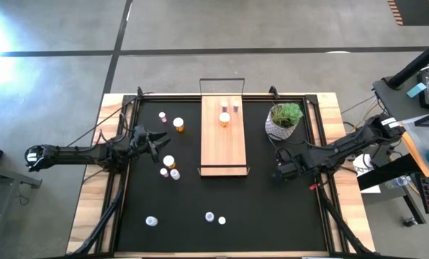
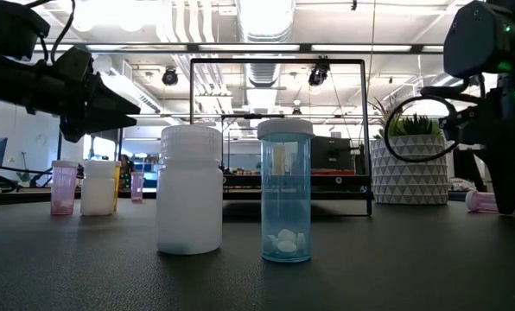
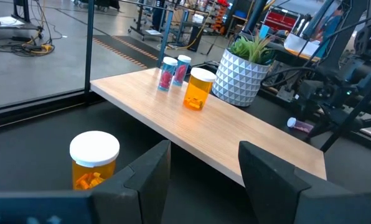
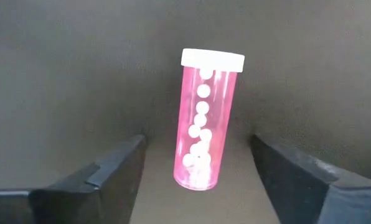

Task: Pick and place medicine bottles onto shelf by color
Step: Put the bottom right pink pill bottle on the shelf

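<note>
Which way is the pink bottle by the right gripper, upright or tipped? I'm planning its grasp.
Tipped: the pink bottle lies lengthwise on the black mat between the right gripper fingers, which are apart.

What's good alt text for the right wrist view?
A pink bottle with a white cap, holding small white pills, lies on the black mat between the right gripper's two open dark fingers, which do not touch it.

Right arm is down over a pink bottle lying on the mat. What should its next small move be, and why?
Probably close the right end effector on the pink bottle. The bottle lies flat on the mat, centred between the two fingers, with a gap on each side, so nothing grips it yet.
</note>
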Motion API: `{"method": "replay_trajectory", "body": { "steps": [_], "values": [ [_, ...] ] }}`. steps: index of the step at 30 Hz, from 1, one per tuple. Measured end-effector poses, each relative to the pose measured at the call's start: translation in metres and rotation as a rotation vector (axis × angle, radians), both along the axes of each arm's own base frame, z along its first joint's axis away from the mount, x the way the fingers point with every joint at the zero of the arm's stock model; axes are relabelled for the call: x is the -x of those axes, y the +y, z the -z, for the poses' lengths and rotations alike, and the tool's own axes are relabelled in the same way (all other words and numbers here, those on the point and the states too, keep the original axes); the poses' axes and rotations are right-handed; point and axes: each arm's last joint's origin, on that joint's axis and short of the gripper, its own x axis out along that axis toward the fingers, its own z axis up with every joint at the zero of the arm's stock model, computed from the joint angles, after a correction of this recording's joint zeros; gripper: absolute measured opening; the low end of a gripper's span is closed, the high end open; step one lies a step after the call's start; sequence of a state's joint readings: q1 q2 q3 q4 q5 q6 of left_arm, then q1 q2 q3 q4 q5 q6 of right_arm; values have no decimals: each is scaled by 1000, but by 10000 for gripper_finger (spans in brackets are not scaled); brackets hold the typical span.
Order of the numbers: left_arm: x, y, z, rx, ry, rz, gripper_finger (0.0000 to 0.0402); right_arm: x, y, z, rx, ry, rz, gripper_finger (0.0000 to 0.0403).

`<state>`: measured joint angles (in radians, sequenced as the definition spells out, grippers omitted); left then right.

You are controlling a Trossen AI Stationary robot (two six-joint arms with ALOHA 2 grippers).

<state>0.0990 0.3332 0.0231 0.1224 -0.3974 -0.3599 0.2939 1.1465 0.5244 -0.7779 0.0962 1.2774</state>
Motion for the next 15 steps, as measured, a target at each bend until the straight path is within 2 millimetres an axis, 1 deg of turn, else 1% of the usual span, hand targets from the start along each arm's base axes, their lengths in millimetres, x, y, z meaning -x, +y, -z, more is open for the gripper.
{"method": "replay_trajectory", "body": {
  "steps": [9, 15],
  "values": [
    [0, 0, 0, 0, 0, 0, 173, 1, 0, 1, 0, 1, -4, 177],
    [0, 0, 0, 0, 0, 0, 173, 1, 0, 1, 1, 2, -16, 124]
  ]
}}
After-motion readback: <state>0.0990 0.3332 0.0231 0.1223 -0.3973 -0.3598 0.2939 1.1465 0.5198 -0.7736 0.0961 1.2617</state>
